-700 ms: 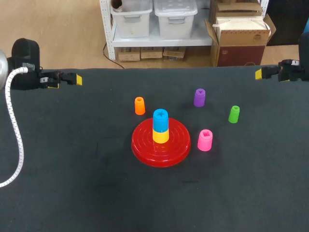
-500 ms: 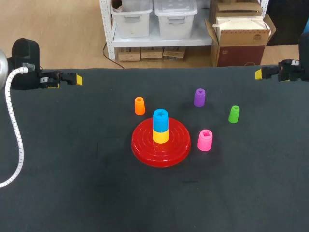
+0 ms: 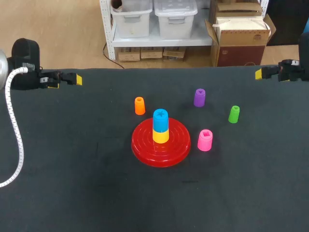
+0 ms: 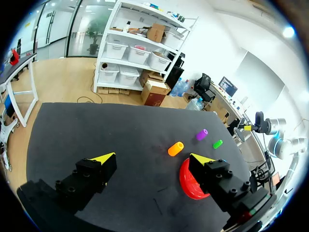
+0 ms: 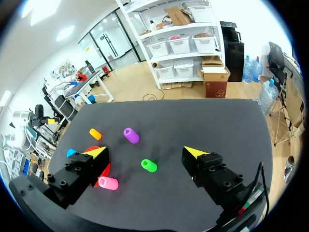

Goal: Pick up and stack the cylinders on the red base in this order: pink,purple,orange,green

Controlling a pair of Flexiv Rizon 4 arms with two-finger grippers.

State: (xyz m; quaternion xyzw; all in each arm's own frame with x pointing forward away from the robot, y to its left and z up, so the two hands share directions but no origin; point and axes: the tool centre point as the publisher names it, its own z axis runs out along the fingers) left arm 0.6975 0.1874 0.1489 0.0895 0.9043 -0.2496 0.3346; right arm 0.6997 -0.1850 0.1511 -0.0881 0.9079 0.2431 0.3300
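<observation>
A red base lies mid-table with a yellow cylinder on it and a blue cylinder on top. Standing loose around it are a pink cylinder to its right, a purple cylinder and a green cylinder further back right, and an orange cylinder behind it to the left. My left gripper is open at the far left edge, my right gripper open at the far right edge. Both are empty. Ahead of the right gripper lie the green cylinder, purple cylinder and pink cylinder.
A white cable runs along the table's left side. The black table stretches bare in front of the base. In the left wrist view the orange cylinder lies ahead of the left gripper, far off.
</observation>
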